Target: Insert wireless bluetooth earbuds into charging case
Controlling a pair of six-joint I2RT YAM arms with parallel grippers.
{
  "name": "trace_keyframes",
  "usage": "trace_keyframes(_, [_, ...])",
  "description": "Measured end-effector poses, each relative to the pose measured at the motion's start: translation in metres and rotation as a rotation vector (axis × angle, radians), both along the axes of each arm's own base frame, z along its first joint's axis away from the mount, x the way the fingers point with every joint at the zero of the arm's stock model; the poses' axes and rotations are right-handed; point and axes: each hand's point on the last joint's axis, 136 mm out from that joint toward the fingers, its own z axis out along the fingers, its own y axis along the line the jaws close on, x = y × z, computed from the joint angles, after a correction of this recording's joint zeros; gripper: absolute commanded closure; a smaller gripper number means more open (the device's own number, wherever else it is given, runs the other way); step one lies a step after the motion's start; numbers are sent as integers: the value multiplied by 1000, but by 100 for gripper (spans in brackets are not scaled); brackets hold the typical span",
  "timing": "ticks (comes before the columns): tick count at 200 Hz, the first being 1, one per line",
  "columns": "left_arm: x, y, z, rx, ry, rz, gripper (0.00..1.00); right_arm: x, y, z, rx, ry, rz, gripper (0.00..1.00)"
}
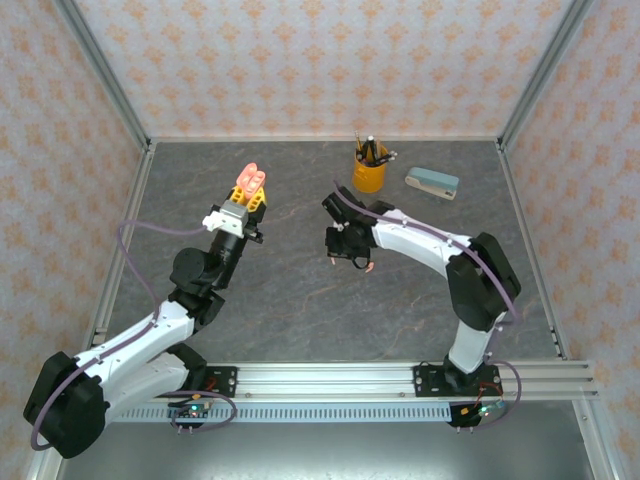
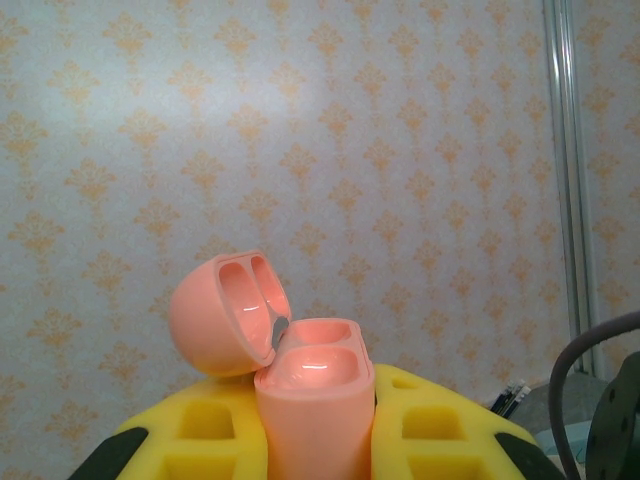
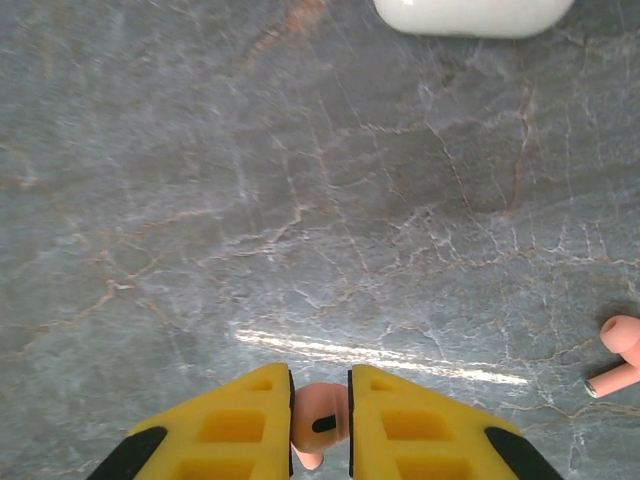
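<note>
From above, the left pincer (image 1: 246, 198) is up off the counter (image 1: 300, 300). It is squeezed shut on the pink case (image 1: 250, 178), which sticks out past its tips. The right pincer (image 1: 350, 258) hangs low over the counter, well apart from the left one. Far behind it stands a yellow cup (image 1: 368, 172) of pens.

In the left wrist view, the pink case (image 2: 310, 400) sits right between the yellow fingers (image 2: 200, 435). Its lid (image 2: 225, 315) is flipped open and leans to one side. Both little cups inside look empty.

In the right wrist view, the right pincer (image 3: 320, 425) is nearly shut. It pinches a pink earbud (image 3: 318, 415) between its tips, just above the counter. A second pink earbud (image 3: 618, 355) lies on the counter off to one side of the pincer. A white case (image 3: 465, 12) lies farther ahead.

Here is what could go wrong. The earbud is tiny and smooth, so it could twist or pop out of the tips on the way to the case. The case is up in the air and tipped, so the earbud could miss its cup and fall. A hard push could knock the lid or make the case slide in the grip.
</note>
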Motion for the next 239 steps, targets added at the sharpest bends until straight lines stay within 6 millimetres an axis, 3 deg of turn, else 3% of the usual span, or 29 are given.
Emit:
trace_keyframes(55, [0, 0, -1, 3, 5, 0, 100, -2, -2, -25, -27, 33, -3, 84])
trace_keyframes(125, [0, 0, -1, 3, 5, 0, 100, -3, -3, -30, -37, 41, -3, 84])
trace_keyframes(177, [0, 0, -1, -1, 7, -2, 100, -9, -12, -58, -111, 101, -8, 83])
trace_keyframes(239, [0, 0, -1, -3, 8, -3, 100, -10, -24, -60, -182, 110, -22, 66])
